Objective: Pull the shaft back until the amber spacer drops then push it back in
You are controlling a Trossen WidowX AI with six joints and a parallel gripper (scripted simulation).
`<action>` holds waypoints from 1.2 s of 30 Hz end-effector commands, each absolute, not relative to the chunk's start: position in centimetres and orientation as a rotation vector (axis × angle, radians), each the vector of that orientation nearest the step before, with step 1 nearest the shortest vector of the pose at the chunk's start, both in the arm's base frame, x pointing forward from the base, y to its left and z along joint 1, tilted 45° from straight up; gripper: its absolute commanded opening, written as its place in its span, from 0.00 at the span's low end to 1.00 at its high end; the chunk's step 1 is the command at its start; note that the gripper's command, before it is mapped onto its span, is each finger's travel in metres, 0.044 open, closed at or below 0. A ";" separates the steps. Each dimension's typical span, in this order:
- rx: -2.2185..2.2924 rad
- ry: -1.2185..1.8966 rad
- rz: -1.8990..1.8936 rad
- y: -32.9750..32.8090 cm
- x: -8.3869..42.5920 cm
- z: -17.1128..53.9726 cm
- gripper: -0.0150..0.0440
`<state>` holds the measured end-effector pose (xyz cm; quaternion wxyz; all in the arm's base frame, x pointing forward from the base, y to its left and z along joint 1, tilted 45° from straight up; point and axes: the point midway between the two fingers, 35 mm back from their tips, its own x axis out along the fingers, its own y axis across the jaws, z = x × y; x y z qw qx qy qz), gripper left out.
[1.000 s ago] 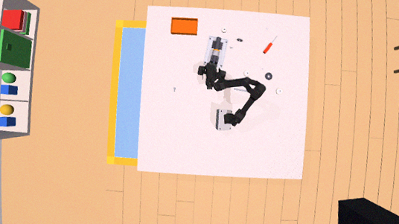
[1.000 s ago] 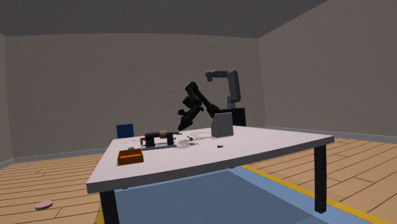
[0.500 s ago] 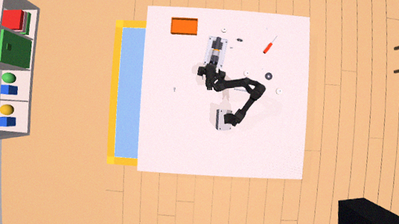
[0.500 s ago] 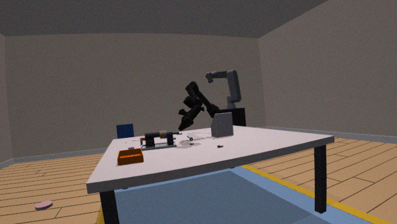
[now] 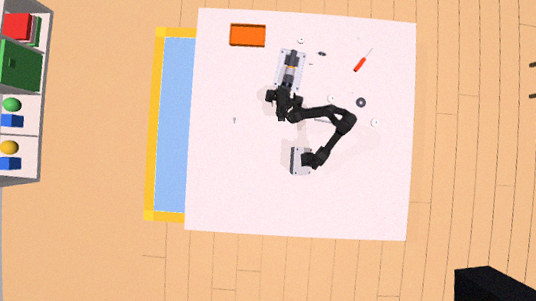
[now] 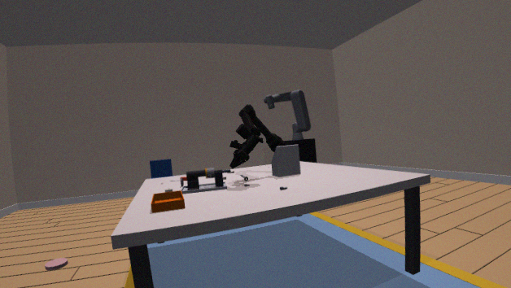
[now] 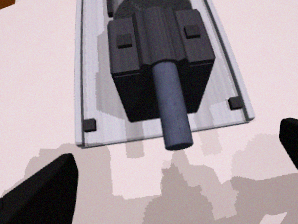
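The big dark housing block [image 5: 291, 58] [image 6: 193, 181] stands on a light base plate [image 7: 235, 118]. The amber spacer [image 5: 290, 67] [image 6: 207, 172] sits on the shaft line beside it, with lighter grey parts between it and a smaller dark support block [image 6: 219, 179] [image 7: 165, 40]. The blue-grey shaft [image 7: 172, 110] [image 6: 228, 171] sticks out of the support block toward the arm. My gripper [image 7: 181, 146] [image 6: 232, 167] is wide open and empty, its fingers on either side of the shaft's free end, short of the support block. The wrist view does not show the amber spacer.
An orange tray [image 5: 247, 35] [image 6: 168, 202] lies beyond the base plate. A red screwdriver [image 5: 359, 64], a dark ring [image 5: 361, 101] and small white washers [image 5: 375, 122] [image 5: 301, 41] lie to the right of the assembly in the top view.
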<state>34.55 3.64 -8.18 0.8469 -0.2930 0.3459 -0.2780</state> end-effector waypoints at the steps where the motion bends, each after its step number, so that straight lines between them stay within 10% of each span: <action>1: -0.619 0.728 -0.591 3.6 34.5 -8.1 1.00; 36: -0.621 0.727 -0.592 0.6 36.9 -9.8 1.00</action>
